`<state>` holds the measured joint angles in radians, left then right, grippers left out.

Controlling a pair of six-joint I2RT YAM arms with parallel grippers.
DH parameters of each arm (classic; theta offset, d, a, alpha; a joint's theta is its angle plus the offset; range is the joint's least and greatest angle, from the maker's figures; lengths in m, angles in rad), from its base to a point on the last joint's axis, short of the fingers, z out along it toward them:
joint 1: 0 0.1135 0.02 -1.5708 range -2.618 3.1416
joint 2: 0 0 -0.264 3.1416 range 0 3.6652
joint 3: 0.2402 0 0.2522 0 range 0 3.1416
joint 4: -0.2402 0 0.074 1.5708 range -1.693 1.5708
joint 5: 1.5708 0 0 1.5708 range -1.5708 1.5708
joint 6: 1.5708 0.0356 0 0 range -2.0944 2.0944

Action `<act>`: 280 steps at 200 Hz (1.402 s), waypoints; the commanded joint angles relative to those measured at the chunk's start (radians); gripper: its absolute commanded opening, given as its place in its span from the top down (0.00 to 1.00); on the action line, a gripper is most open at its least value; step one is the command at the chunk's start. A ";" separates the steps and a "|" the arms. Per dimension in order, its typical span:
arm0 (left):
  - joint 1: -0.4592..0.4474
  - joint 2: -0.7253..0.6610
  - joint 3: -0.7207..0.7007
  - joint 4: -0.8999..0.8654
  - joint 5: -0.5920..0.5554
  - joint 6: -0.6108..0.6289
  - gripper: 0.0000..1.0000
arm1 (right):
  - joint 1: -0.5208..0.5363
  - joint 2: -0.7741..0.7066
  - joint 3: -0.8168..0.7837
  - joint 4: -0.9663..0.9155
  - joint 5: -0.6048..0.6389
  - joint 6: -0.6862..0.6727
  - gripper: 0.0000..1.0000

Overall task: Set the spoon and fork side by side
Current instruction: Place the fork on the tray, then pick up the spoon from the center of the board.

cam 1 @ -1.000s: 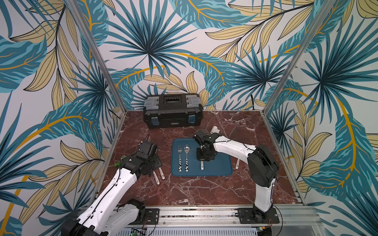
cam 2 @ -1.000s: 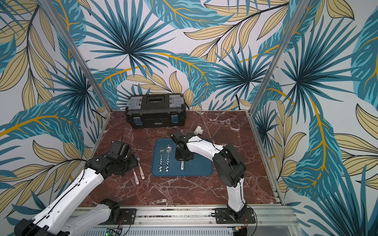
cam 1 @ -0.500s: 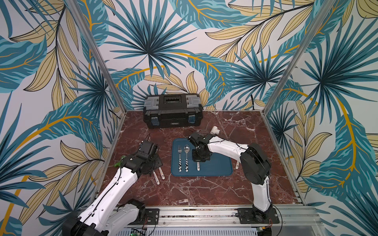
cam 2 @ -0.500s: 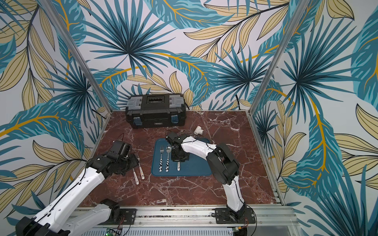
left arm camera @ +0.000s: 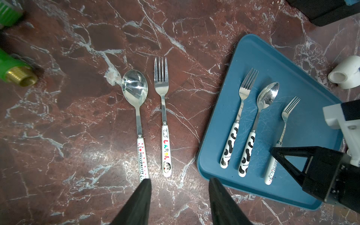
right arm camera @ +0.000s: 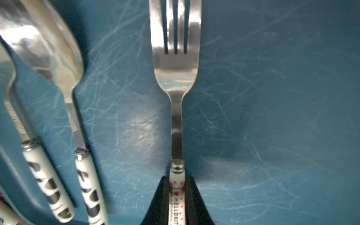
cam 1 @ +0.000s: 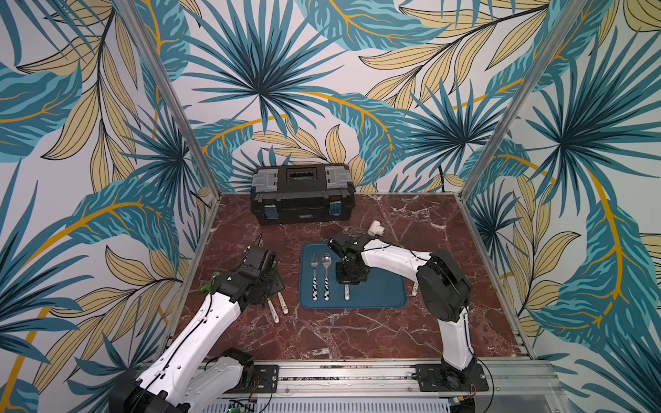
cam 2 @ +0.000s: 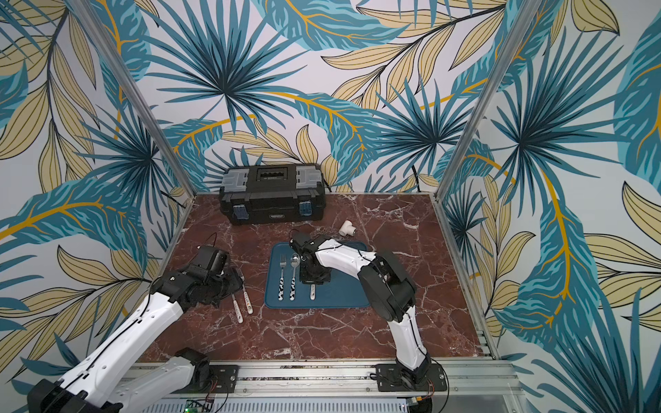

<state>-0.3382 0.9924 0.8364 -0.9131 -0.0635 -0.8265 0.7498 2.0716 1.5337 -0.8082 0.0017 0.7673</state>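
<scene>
On the blue tray (cam 1: 386, 296) a cow-patterned fork (cam 1: 314, 282) and spoon (cam 1: 326, 279) lie parallel. Just right of them my right gripper (right arm camera: 176, 181) is shut on the white handle of a red-dotted fork (right arm camera: 176, 78), held low over the tray with its tines pointing away from me. Left of the tray, a red-dotted spoon (left arm camera: 136, 109) and a cartoon-handled fork (left arm camera: 163, 116) lie side by side on the marble. My left gripper (left arm camera: 180, 180) hangs open above their handle ends, holding nothing.
A black toolbox (cam 1: 302, 193) stands at the back. A white pipe elbow (cam 1: 376, 227) lies behind the tray, and a green fitting with brass thread (left arm camera: 11, 72) lies left of the loose cutlery. Another white handle (cam 1: 415, 288) lies right of the tray.
My right gripper has carried the red-dotted fork leftward over the tray, closer to the cow-patterned spoon. The left arm has stayed where it was.
</scene>
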 commanded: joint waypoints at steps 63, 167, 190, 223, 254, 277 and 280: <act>0.008 -0.008 -0.016 0.010 -0.015 0.013 0.48 | 0.005 0.046 0.034 -0.016 0.021 0.000 0.82; 0.007 -0.009 -0.016 0.002 -0.014 0.011 0.47 | 0.009 0.018 0.017 -0.020 0.023 0.008 0.55; 0.007 -0.008 -0.016 -0.025 -0.035 -0.009 0.47 | 0.009 -0.037 0.013 -0.005 0.005 0.010 0.55; 0.022 -0.024 -0.025 -0.142 -0.179 -0.131 0.47 | 0.016 -0.180 0.029 -0.007 0.006 0.000 0.55; 0.083 -0.013 -0.052 -0.157 -0.128 -0.164 0.43 | 0.017 -0.317 0.017 -0.030 0.060 -0.016 0.53; 0.124 0.054 -0.092 -0.090 -0.033 -0.129 0.45 | 0.017 -0.402 -0.020 -0.041 0.098 -0.034 0.53; 0.128 0.067 -0.098 -0.076 -0.006 -0.124 0.46 | 0.017 -0.414 -0.023 -0.044 0.102 -0.037 0.53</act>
<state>-0.2440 1.0008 0.7940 -1.0302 -0.1635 -0.9588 0.7631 1.7210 1.5555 -0.8101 0.0414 0.7593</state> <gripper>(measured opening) 0.565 0.471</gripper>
